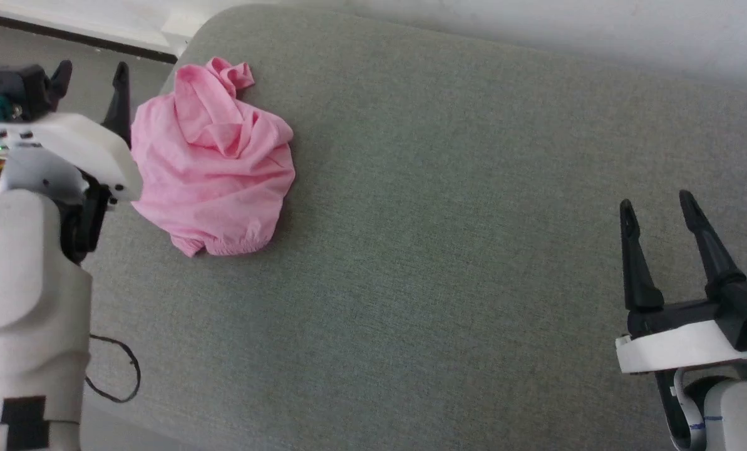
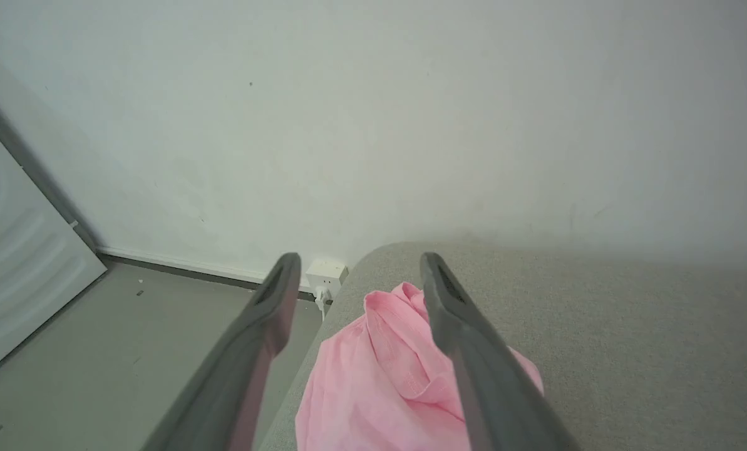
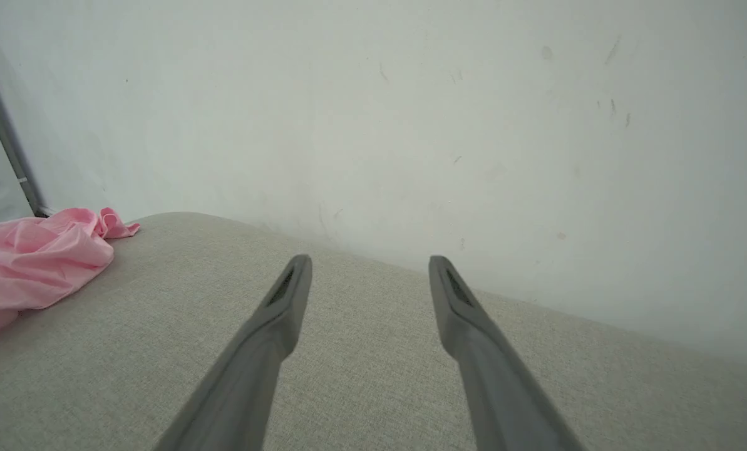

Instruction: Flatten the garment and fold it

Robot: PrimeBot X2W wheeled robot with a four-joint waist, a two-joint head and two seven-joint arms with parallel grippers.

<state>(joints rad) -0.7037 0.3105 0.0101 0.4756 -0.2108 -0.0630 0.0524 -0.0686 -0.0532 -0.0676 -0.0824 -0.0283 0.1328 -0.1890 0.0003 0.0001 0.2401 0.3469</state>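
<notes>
The garment (image 1: 213, 160) is a light-pink cloth lying crumpled in a heap at the far left end of the grey cushion (image 1: 442, 219), its gathered elastic edge toward me. My left gripper (image 1: 91, 72) hovers open just left of it, over the cushion's edge, holding nothing. In the left wrist view the garment (image 2: 386, 382) lies below and between the spread fingers (image 2: 473, 357), with the left gripper (image 2: 359, 269) above it. My right gripper (image 1: 658, 207) stands open and empty at the lower right, far from the cloth. The right wrist view has the garment (image 3: 35, 263) at the far left and the right gripper (image 3: 370, 266) over bare cushion.
A white wall (image 2: 411, 125) runs close behind the cushion. Left of the cushion are bare floor (image 2: 129, 338), a white wall socket (image 2: 326, 275) and a pale ribbed panel (image 2: 16, 269). A thin black cable (image 1: 119, 376) loops beside my left arm.
</notes>
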